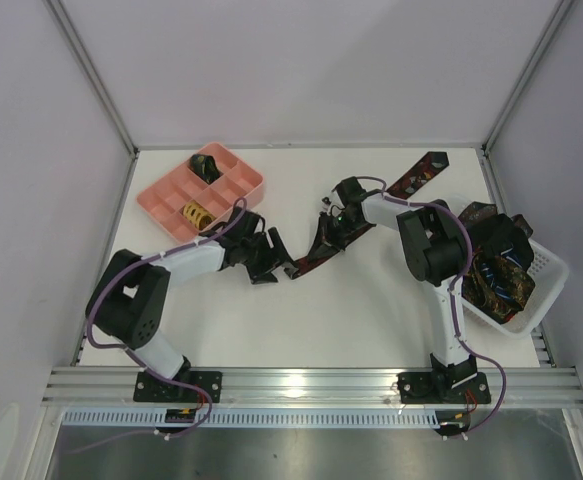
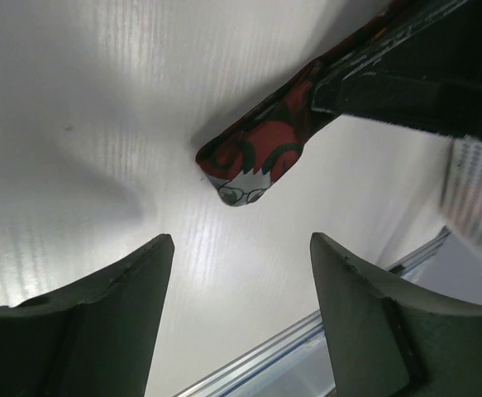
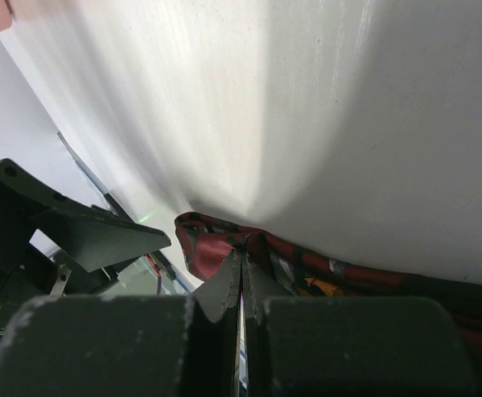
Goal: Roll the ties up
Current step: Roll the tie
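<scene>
White desk (image 1: 371, 320) held one long tie (image 1: 414, 178), running from near its far right corner to the middle. It looked soft, light and floppy, best pinched near its folded end. Right claw (image 3: 242, 265) was closed on it there; left claw (image 2: 241, 248) stood open, just beside.

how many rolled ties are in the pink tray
2: a dark roll in a far compartment and a yellow roll in a nearer one of the tray; others may be hidden.
</scene>
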{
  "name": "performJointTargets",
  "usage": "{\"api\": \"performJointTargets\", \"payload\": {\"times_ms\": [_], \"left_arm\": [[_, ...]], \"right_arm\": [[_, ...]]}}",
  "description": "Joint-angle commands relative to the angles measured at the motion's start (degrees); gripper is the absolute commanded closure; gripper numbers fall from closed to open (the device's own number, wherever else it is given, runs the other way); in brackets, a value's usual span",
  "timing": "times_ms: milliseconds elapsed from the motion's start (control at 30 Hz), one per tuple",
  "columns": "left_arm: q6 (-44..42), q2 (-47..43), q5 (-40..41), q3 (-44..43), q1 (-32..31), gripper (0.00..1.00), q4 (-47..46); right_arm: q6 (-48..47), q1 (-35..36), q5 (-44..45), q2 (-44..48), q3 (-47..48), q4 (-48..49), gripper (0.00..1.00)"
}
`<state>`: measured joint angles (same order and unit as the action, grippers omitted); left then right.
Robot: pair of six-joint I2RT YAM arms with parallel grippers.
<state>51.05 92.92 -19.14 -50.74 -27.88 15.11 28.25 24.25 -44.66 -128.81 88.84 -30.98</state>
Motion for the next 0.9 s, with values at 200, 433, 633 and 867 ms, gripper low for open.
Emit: {"api": "performJointTargets", "payload": {"times_ms": [200, 433, 633, 867], "left_arm": [[16.53, 3.93, 0.59, -0.41, -0.16, 0.25, -3.95], [20.58, 4.98, 1.73, 0.64, -0.16, 0.31, -5.09], [21.64, 6.74, 1.65, 0.56, -0.25, 0.37, -5.97], [21.82, 7.88, 1.38, 0.12, -0.33, 0.49, -7.03]], "right_arm": [[-1.18, -0.26, 5.64, -0.65, -1.30, 0.83, 1.00], [-1.09, -0.34, 5.47, -0.65, -1.30, 1.10, 1.00], [-1.09, -0.26, 5.55, -0.91, -1.30, 1.19, 1.00], [-1.18, -0.26, 5.82, -0.91, -1.47, 0.92, 1.00]]}}
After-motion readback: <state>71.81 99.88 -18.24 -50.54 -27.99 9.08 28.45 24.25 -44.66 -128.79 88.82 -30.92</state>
